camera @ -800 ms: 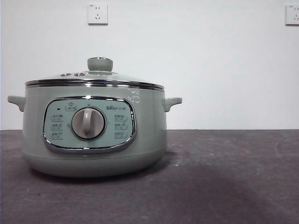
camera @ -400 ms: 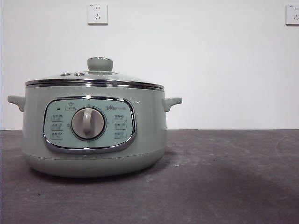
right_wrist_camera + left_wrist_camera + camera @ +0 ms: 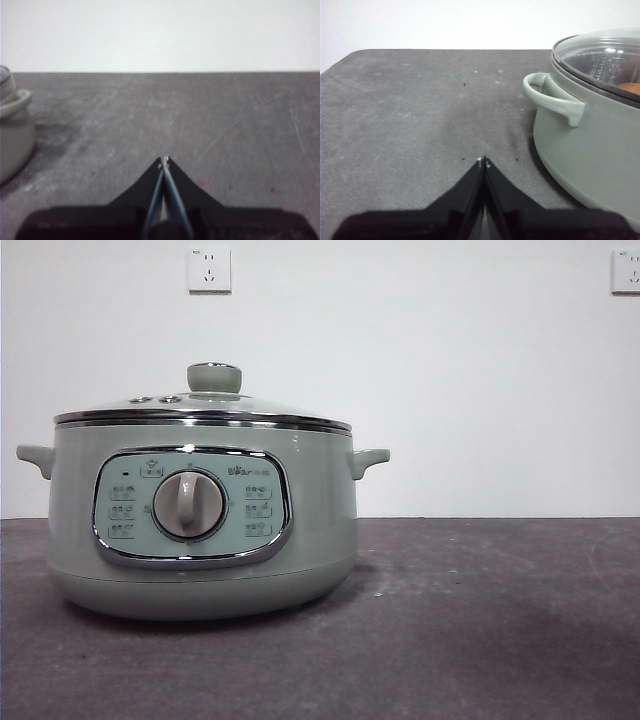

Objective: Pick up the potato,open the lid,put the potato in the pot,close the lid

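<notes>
The pale sage-green pot [image 3: 205, 510] stands on the dark table at the left of the front view, its dial facing me. The glass lid [image 3: 200, 408] with its green knob rests on the pot's rim. Through the lid [image 3: 605, 55] in the left wrist view an orange-brown piece of the potato [image 3: 631, 88] shows inside the pot [image 3: 590, 140]. My left gripper [image 3: 483, 161] is shut and empty over the mat beside the pot's side handle. On the pot's other side my right gripper [image 3: 164, 161] is shut and empty, with a pot handle [image 3: 14, 102] at the picture's edge.
Two wall sockets [image 3: 208, 269] sit on the white wall behind. The dark mat [image 3: 480, 620] stretches to the right of the pot. No arm shows in the front view.
A faint glint on the pot's front near the rim has faded. Pot and lid have not moved.
</notes>
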